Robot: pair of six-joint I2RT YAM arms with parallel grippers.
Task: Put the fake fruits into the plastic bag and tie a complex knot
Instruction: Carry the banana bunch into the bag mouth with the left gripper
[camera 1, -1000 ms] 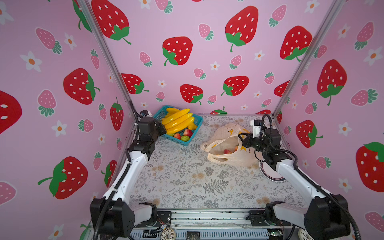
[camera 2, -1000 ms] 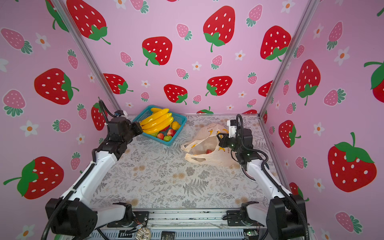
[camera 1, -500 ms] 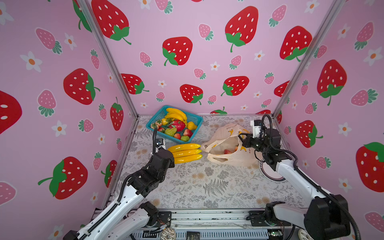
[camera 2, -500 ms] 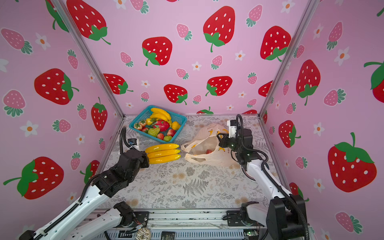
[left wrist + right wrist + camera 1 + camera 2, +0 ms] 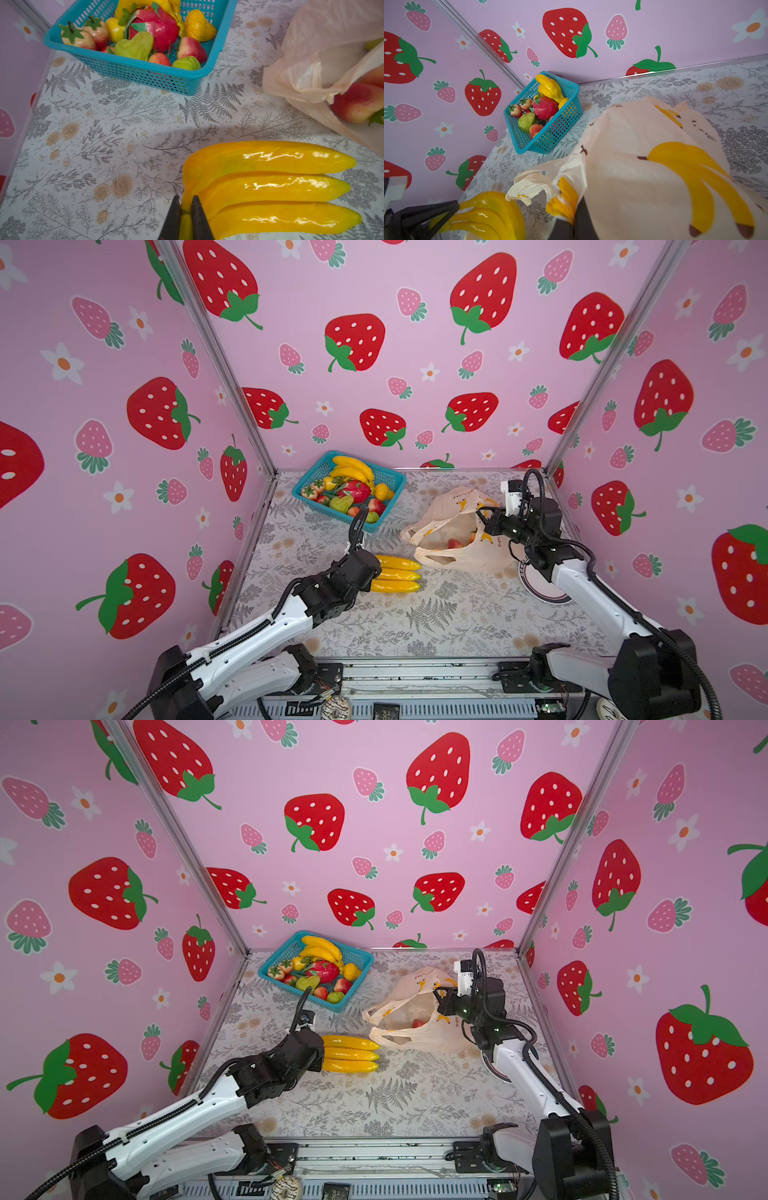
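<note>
In a top view, a banana bunch (image 5: 397, 574) is being held by its stem end in the left gripper (image 5: 373, 572). It is being kept clear of the basket (image 5: 309, 485), nearer the camera than it, with its tips aimed at the plastic bag (image 5: 457, 531), probably so it can be slid straight in. The bag, lying just beside the basket toward the right arm, is being pinched at its rim by the right gripper (image 5: 484, 516), apparently so the mouth is being kept open. A red fruit (image 5: 455, 543) is being shown inside.

In the left wrist view, the jaws are being pressed narrowly around the bunch's yellow stem. The remaining fruits (image 5: 153, 31) are being left in the basket.

In the right wrist view, bag film is being clamped between fully closed jaws. The fern-printed tabletop (image 5: 695, 87) under the basket is being enclosed by pink strawberry-print walls (image 5: 675, 27).
</note>
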